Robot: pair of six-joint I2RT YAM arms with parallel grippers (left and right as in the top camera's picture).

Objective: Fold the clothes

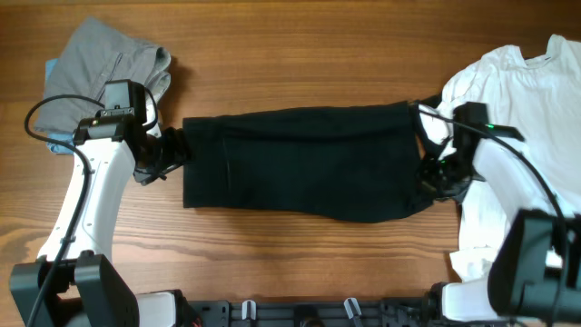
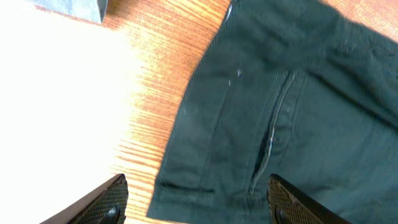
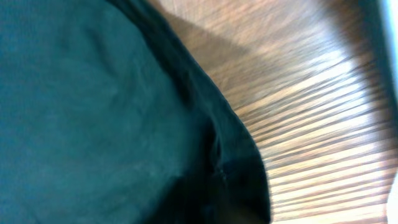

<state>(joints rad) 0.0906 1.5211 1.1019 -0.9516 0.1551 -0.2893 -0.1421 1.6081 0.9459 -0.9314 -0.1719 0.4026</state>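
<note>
A plain black garment (image 1: 300, 163) lies spread flat across the middle of the table. My left gripper (image 1: 172, 153) is at its left end. In the left wrist view the jaws (image 2: 198, 183) are open, and the garment's hem and seam (image 2: 298, 124) lie between them. My right gripper (image 1: 434, 177) is at the garment's right end. In the right wrist view black fabric (image 3: 93, 112) fills the left part of the frame and hides the fingers, which appear shut on it.
A white T-shirt (image 1: 526, 100) lies at the right under and beside the right arm. A crumpled grey piece (image 1: 100, 64) on a blue piece (image 1: 52, 71) sits at the back left. Bare wooden table (image 1: 318, 54) shows behind and in front of the black garment.
</note>
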